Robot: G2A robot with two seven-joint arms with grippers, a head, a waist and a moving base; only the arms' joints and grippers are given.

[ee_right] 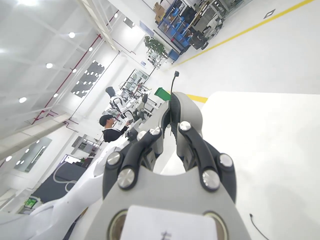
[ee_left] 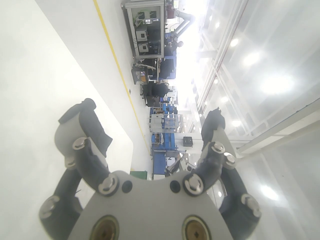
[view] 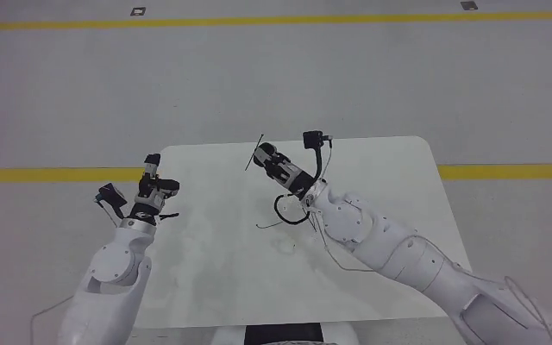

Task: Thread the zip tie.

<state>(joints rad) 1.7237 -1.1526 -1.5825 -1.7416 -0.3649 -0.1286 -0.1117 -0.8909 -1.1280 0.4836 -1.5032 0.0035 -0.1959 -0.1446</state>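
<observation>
Smooth white bench (view: 379, 172) with a dull sheen. Thin, matt black plastic zip tie (ee_right: 173, 83). Right pincer (ee_right: 170, 116): brushed grey metal, shiny steel screws, ribbed black pads (ee_right: 175, 106). Left pincer (ee_left: 151, 111): grey metal, matt black plastic links. Pale, glossy floor (view: 259, 78).

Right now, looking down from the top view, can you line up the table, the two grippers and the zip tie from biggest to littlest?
1. table, by far the biggest.
2. left gripper and right gripper: they look about alike, so I won't rank them.
3. zip tie, a thin strip held in the right gripper.
</observation>
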